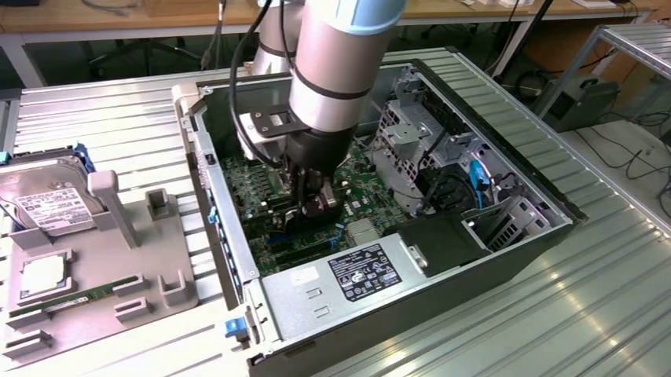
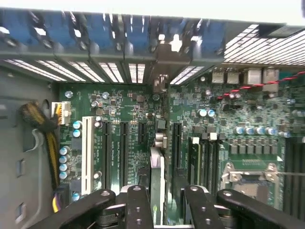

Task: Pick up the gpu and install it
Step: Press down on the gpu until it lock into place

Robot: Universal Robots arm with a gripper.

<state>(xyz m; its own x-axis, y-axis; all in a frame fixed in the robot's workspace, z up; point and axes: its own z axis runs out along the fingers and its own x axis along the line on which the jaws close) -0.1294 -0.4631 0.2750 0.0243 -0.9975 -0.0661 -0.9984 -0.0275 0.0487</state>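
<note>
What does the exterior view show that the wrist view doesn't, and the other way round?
Exterior view alone: the whole open computer case, its power supply, a hard drive on the grey tray beside it.

Wrist view alone: the expansion slots up close and the rear bracket openings.

Both: the pincer shut on the gpu, held edge-down over the green motherboard.

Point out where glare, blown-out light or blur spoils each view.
Exterior view: bright streaks of glare on the ribbed metal table toward that view's right, and the label on the power supply is too soft to read. Wrist view: a blown-out white band along the case edge; the gripper, holding the gpu edge-on, looks sharp enough.
</note>
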